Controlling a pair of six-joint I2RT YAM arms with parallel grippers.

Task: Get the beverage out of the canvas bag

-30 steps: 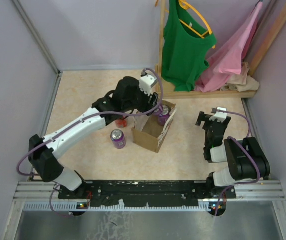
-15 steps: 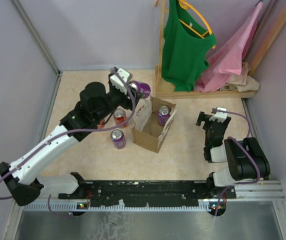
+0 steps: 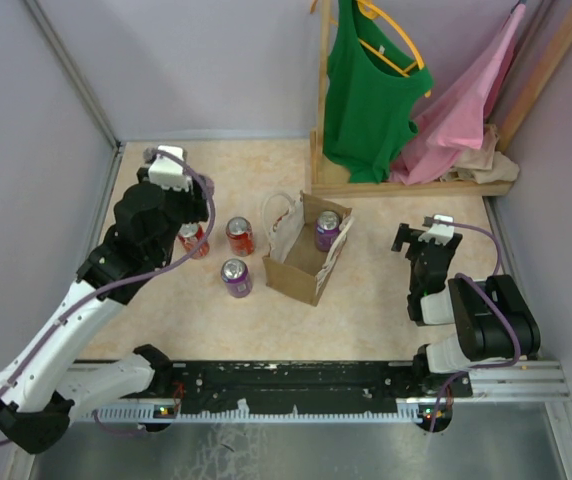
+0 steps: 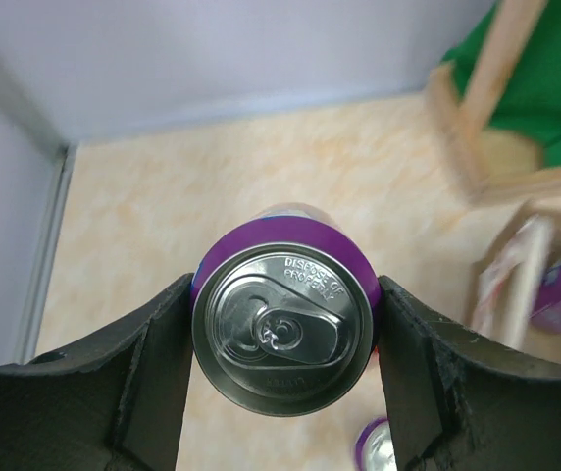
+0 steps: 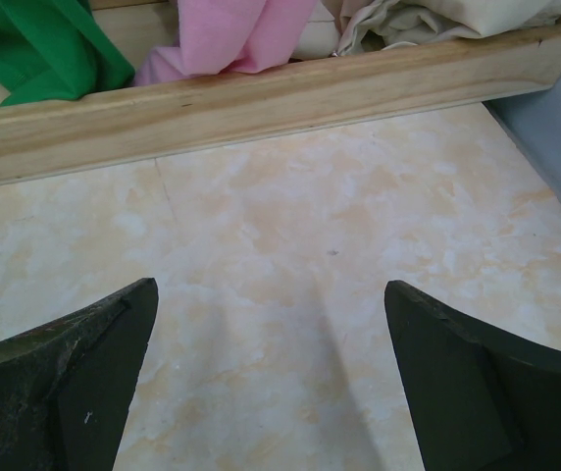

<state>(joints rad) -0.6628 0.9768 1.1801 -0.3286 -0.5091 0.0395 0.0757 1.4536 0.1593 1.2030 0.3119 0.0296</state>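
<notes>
Now that the purple can (image 4: 282,339), clamped in the left claw (image 4: 282,324), has been swung clear of the canvas bag (image 3: 301,270) to the far left, set-down is judged due, another can (image 3: 326,231) is left inside, and the right claw (image 5: 271,378) is parked wide.

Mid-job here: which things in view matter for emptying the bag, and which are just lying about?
Job: canvas bag; bagged purple can; gripped purple can, clamped in the left gripper.
Lying about: red can beside the bag; red can by the left arm; loose purple can; green shirt; pink cloth; wooden rack.
</notes>
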